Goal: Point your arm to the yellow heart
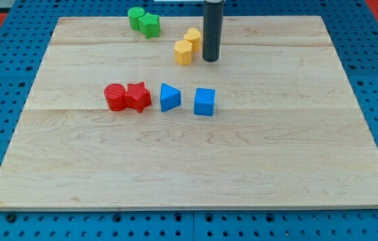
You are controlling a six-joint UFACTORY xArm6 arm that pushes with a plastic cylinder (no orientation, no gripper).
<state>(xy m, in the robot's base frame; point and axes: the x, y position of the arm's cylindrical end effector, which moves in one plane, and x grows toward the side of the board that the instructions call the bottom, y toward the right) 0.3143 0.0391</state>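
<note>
Two yellow blocks lie near the view's top centre: one (193, 36) farther up, just left of the rod, heart-shaped, and a hexagon-like one (183, 51) just below-left of it. My tip (210, 60) rests on the board right beside them, a little to the right of the lower yellow block and just below-right of the upper one. I cannot tell whether it touches either.
Two green blocks (143, 21) sit touching at the top left of the wooden board (309, 167). A red cylinder (114, 97) and a red star (137, 97) touch at mid-left. A blue triangle-like block (169, 97) and a blue cube (204, 102) lie right of them.
</note>
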